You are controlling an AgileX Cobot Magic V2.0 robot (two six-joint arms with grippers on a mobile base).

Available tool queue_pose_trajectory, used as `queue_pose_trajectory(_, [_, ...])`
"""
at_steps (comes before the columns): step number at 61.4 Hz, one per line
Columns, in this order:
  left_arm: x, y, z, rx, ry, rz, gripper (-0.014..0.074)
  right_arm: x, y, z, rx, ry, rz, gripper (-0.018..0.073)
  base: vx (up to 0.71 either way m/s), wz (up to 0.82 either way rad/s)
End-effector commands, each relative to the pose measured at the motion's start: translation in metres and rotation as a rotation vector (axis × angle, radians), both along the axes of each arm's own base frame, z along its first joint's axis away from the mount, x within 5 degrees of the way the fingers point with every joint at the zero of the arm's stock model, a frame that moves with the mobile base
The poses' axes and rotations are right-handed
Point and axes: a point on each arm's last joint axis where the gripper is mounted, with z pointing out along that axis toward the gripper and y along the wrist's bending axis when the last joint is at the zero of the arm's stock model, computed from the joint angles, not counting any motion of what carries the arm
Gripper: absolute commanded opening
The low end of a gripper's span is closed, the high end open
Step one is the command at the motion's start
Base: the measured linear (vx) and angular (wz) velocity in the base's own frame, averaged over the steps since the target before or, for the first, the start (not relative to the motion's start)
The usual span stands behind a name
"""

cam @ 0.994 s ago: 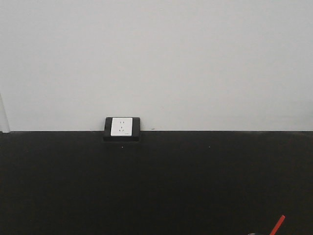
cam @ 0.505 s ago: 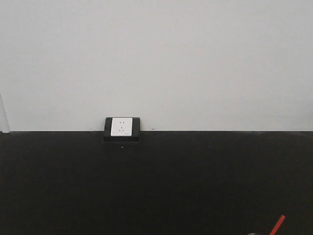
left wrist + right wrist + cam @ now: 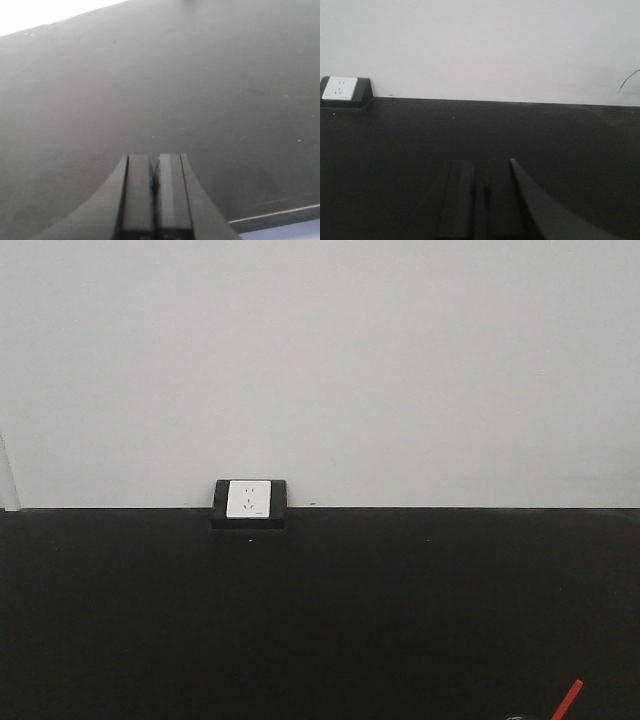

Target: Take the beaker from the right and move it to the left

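Note:
Only the tip of the thin red stick [image 3: 568,698] pokes up at the bottom right edge of the front view, with a sliver of the beaker's glass rim [image 3: 516,718] beside it; the rest of the beaker is out of view. My left gripper [image 3: 154,161] is shut and empty over the bare black tabletop [image 3: 160,90]. My right gripper [image 3: 480,167] is shut and empty, low over the black table, pointing toward the white wall. Neither wrist view shows the beaker.
A white wall socket in a black housing [image 3: 249,500] sits at the table's back edge against the white wall; it also shows at the left of the right wrist view [image 3: 340,88]. A thin green leaf tip [image 3: 629,80] shows at the far right.

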Motion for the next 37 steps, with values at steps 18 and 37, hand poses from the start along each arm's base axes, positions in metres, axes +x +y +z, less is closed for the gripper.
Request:
queue_pose_trajectory(18, [0.002,-0.001,0.001,-0.003,-0.064,-0.011,-0.0006,0.013,-0.001,0.017,-0.003,-0.129,-0.011,0.073,0.0,0.0])
queue_pose_trajectory(37, [0.002,-0.001,0.001,-0.003,-0.064,-0.011,-0.0006,0.007,-0.001,-0.022,0.015,-0.282,-0.013,0.0673,0.0,0.0])
